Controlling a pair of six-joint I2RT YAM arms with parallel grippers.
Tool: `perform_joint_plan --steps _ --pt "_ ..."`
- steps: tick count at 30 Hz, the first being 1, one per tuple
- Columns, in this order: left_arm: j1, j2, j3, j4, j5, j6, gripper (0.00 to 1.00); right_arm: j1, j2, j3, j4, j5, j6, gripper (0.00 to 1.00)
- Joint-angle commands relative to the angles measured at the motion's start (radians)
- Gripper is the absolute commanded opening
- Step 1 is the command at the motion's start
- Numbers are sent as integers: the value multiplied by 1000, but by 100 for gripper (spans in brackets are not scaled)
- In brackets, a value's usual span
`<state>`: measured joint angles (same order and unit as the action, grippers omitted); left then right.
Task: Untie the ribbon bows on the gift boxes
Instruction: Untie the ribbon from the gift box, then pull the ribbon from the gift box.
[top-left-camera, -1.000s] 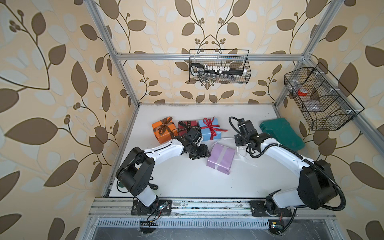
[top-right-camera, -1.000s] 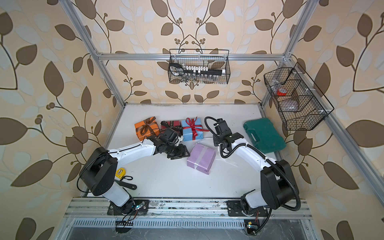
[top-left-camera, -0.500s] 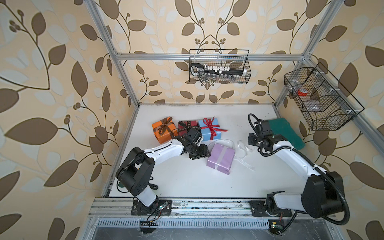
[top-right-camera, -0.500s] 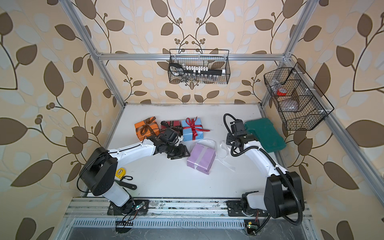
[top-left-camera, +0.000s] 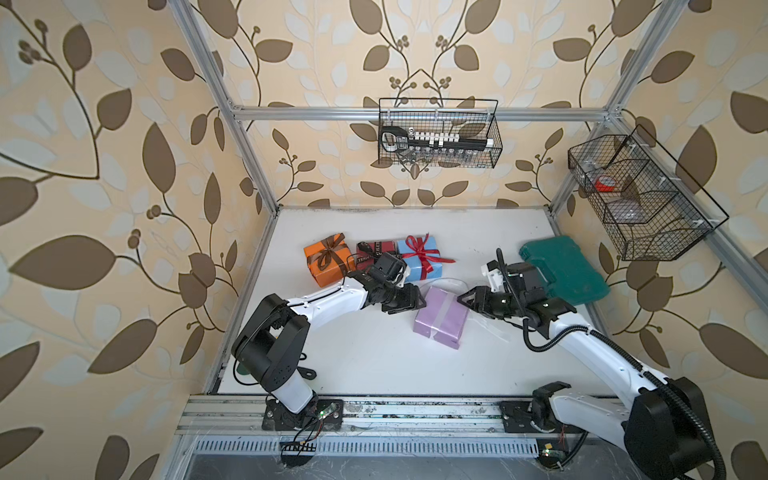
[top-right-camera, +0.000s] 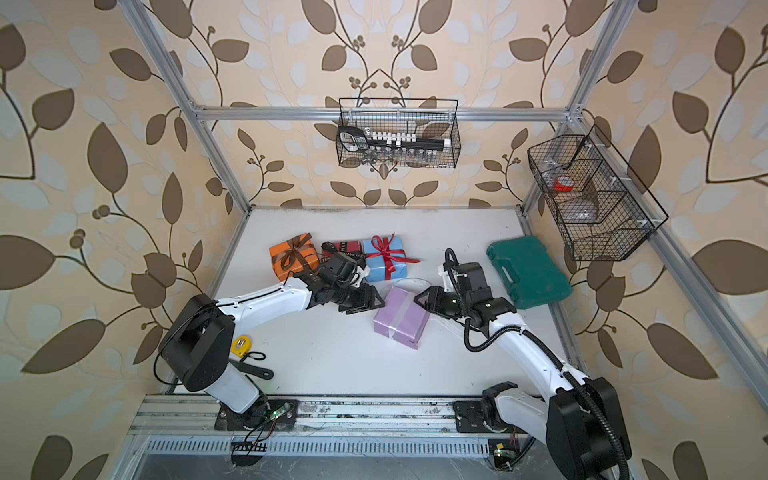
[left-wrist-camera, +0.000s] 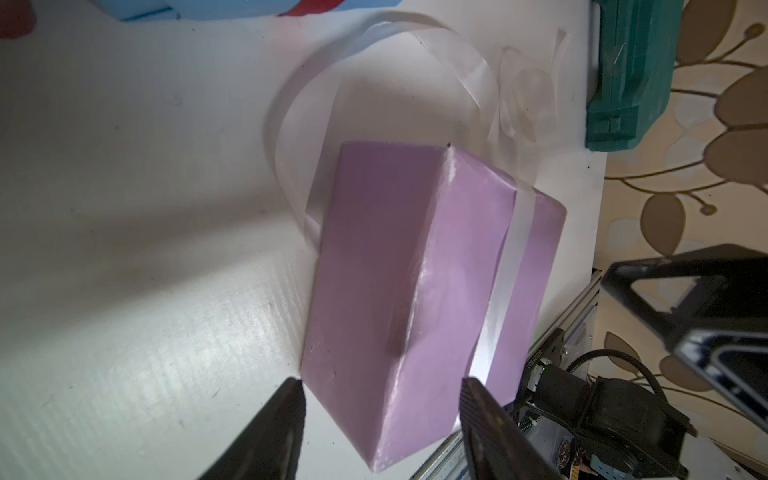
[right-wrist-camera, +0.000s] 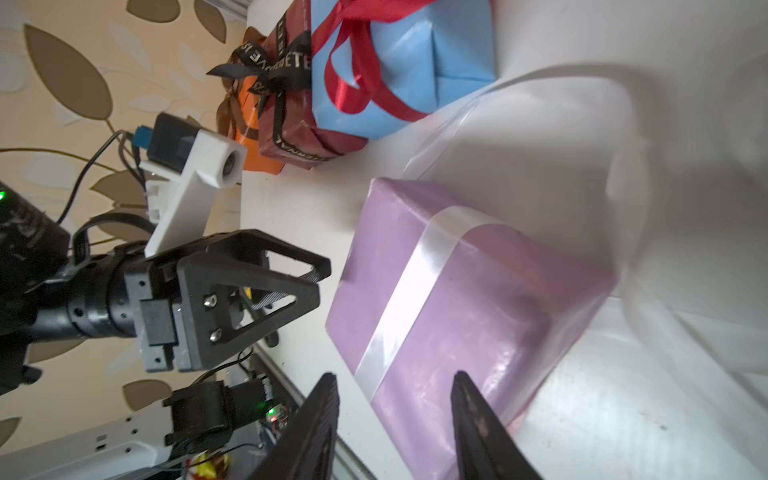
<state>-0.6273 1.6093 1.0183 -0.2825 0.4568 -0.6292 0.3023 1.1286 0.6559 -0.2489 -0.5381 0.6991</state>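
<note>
Two claws (top-left-camera: 417, 302) (top-left-camera: 464, 302), four gift boxes (top-left-camera: 326, 262) (top-left-camera: 376, 249) (top-left-camera: 419, 257) (top-left-camera: 442, 320)

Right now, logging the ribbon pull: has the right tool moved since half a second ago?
Yes. The right tool has moved away from the green case, back to the lilac box's edge.

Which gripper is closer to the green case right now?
Right. The right gripper is at the edge of the lilac box that faces the green case. The left gripper is on the box's opposite side, farther from the case.
</note>
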Motion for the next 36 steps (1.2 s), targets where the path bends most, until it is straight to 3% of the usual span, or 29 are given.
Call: perform_joint_plan --steps 1,9,24,36 --pt "3 9 29 26 22 33 61 34 2 -33 129 -67 145 44" --pt "4 27 7 64 50 62 55 72 14 -131 224 -26 298 41" --pt "3 87 -24 92 97 74 39 100 108 -117 206 103 342 38" --pt "2 109 -29 95 107 79 37 138 227 -114 353 75 366 38"
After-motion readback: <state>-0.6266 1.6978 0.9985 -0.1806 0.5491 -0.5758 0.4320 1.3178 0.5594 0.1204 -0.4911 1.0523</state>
